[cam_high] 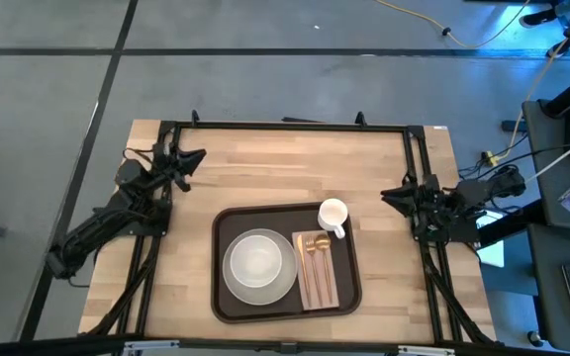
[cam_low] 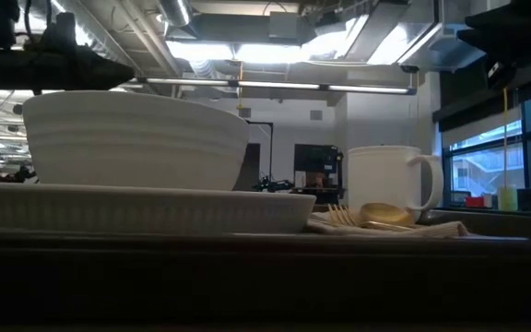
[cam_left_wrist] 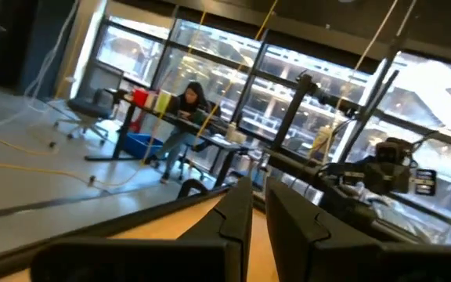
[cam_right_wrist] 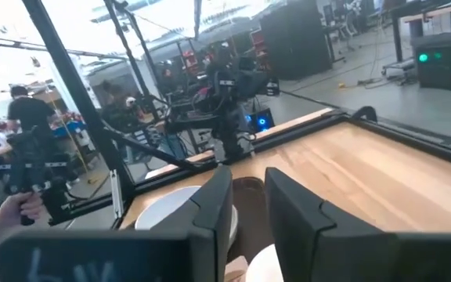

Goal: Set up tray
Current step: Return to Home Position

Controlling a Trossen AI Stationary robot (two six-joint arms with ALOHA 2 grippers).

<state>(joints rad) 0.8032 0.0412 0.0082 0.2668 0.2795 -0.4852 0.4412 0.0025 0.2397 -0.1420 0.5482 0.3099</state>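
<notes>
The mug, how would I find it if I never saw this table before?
Look at the wooden table and find the big dark brown tray near its front edge. The mug stands at the tray's far right corner, beyond the napkin with gold cutlery. It is the only white thing with a handle.

Overhead down, low level – both see tray (cam_high: 228,297)
</notes>
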